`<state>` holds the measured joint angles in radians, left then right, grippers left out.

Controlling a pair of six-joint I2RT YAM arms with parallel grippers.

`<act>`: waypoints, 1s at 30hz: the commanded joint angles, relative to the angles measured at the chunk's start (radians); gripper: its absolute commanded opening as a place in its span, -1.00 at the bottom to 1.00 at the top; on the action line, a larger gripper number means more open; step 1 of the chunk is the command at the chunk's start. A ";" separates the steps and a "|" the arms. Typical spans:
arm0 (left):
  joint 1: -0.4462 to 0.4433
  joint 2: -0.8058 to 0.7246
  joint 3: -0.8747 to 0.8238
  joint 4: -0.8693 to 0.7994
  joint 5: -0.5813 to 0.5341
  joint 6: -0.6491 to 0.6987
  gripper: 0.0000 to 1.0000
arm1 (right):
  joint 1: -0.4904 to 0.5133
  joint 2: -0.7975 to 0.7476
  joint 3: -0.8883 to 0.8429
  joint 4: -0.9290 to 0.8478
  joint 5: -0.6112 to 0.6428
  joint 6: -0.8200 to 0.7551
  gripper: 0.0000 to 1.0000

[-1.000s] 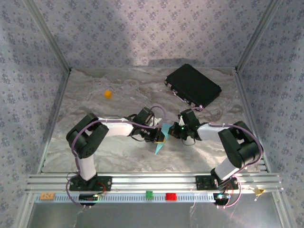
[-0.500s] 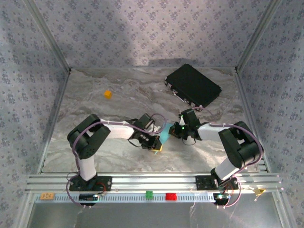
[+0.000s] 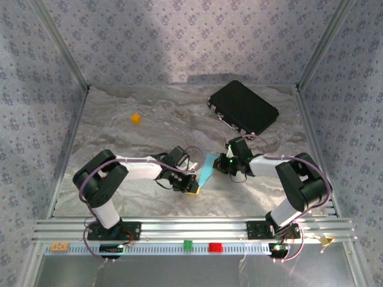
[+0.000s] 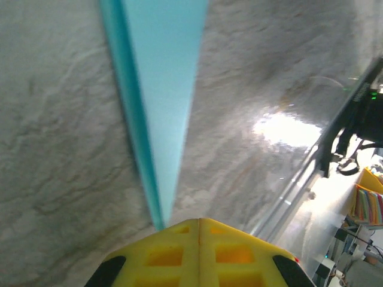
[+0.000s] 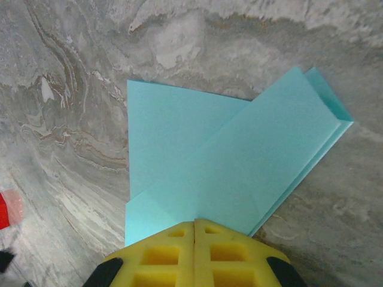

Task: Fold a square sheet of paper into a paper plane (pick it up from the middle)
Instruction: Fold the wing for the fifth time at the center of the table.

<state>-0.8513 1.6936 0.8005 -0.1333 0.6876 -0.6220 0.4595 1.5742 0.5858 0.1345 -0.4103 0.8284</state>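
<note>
The paper plane (image 3: 207, 172) is a light-blue folded sheet with creased layers, lying between my two grippers at the table's middle front. In the right wrist view the paper plane (image 5: 239, 161) spreads out flat from under my right gripper (image 5: 194, 224), whose jaws are shut and rest on its wide end. My right gripper (image 3: 220, 163) sits at its upper right end. In the left wrist view the paper plane (image 4: 164, 89) narrows to a sharp tip that slips under the left finger of my left gripper (image 4: 199, 222), also shut. My left gripper (image 3: 192, 188) is at that lower tip.
A black rectangular case (image 3: 243, 106) lies at the back right. A tiny orange cube (image 3: 136, 118) sits at the back left. The aluminium rail (image 3: 191, 227) runs along the near edge, with a green block (image 3: 188, 244) and a red block (image 3: 214, 246) below it.
My left gripper has slid down and left along the paper from its middle to its pointed tip. The paper's lower tip no longer sticks out past it. The right arm has stayed put.
</note>
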 commanded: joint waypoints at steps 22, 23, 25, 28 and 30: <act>0.019 0.216 0.172 -0.055 -0.007 0.026 -0.89 | -0.021 0.018 -0.024 -0.098 0.082 -0.017 -0.97; 0.016 0.212 0.162 -0.067 -0.012 0.030 -0.90 | -0.023 0.018 -0.024 -0.098 0.082 -0.015 -0.97; 0.009 0.198 0.134 -0.100 -0.031 0.051 -0.90 | -0.025 0.018 -0.027 -0.096 0.083 -0.012 -0.97; 0.004 0.167 0.094 -0.117 -0.045 0.061 -0.90 | -0.025 0.023 -0.025 -0.095 0.082 -0.012 -0.97; 0.003 0.147 0.066 -0.128 -0.054 0.062 -0.90 | -0.026 0.026 -0.024 -0.095 0.079 -0.011 -0.97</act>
<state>-0.8314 1.8591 0.9291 -0.1139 0.6701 -0.5907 0.4515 1.5726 0.5858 0.1307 -0.4080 0.8288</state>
